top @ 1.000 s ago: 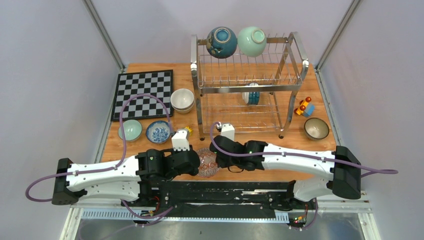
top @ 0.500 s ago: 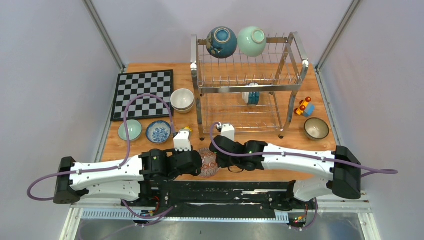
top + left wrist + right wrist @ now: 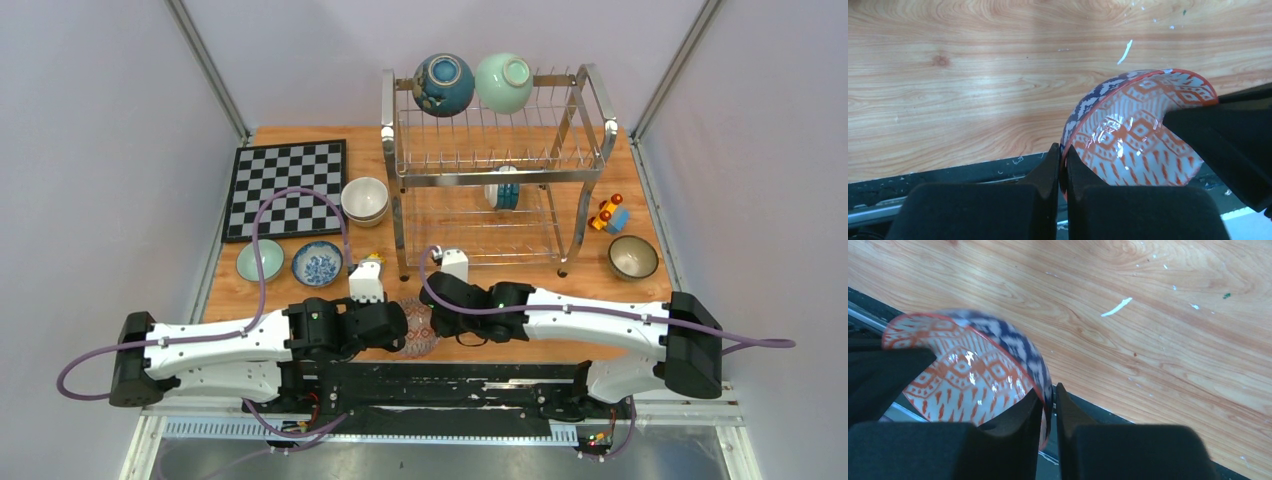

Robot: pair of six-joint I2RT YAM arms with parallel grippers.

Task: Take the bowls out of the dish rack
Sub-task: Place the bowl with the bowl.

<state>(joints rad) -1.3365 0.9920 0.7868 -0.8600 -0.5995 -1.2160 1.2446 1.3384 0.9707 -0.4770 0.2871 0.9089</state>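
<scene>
Near the table's front edge, a red-patterned bowl (image 3: 417,327) hangs tilted between my two grippers. My left gripper (image 3: 404,326) is shut on its left rim: in the left wrist view the gripper (image 3: 1063,160) pinches the thin edge of the bowl (image 3: 1133,135). On the opposite rim my right gripper (image 3: 433,318) is opening, and the right wrist view shows that gripper (image 3: 1049,400) loosening on the bowl (image 3: 973,375). The dish rack (image 3: 480,178) stands at the back. A dark blue bowl (image 3: 443,84) and a mint green bowl (image 3: 503,82) sit on its top tier. A blue-and-white bowl (image 3: 503,188) stands on edge below.
On the table left of the rack are stacked cream bowls (image 3: 365,200), a mint bowl (image 3: 260,260), a blue-patterned bowl (image 3: 318,264) and a chessboard (image 3: 287,187). A yellow block (image 3: 372,260) lies near the left wrist. A toy car (image 3: 608,213) and a dark-rimmed bowl (image 3: 633,257) are at the right.
My left gripper has shut on the bowl's left rim. The right gripper has begun to open and has not moved.
</scene>
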